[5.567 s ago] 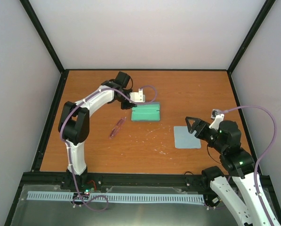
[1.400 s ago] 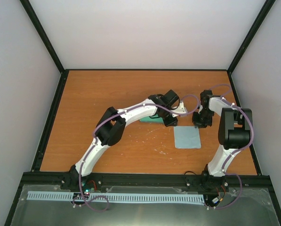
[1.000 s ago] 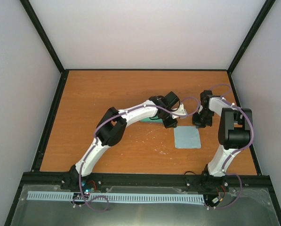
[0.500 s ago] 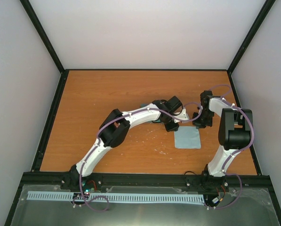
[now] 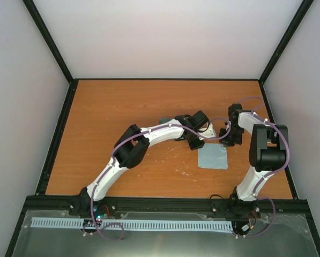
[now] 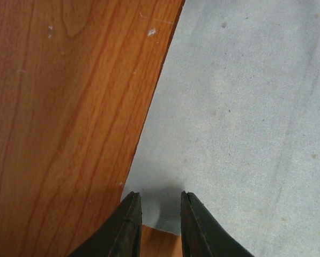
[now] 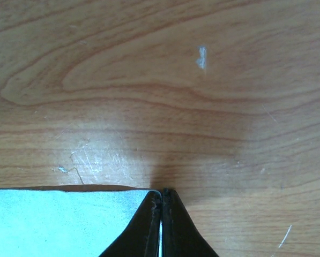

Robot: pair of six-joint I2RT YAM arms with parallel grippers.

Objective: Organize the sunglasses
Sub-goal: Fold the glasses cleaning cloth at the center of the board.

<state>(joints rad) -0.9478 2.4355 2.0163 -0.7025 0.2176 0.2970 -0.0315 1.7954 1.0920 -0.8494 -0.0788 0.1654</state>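
The sunglasses show in none of the present views. A pale blue cloth lies flat on the table right of centre. In the top view my left gripper is down at the cloth's far left corner. The left wrist view shows that gripper narrowly open, its two fingertips straddling a corner of the cloth. My right gripper is at the cloth's far right corner. The right wrist view shows this gripper shut, with a thin edge of the cloth pinched between its fingers.
A corner of the green case shows behind the left arm's forearm, left of the cloth. The wooden table is framed by black rails, with white walls around it. Both arms reach across the middle of the table.
My left arm has swung right and nearer, from over the case to the cloth's far left corner, and its jaws have widened slightly. The right gripper has come down to the cloth's far right corner and shut.
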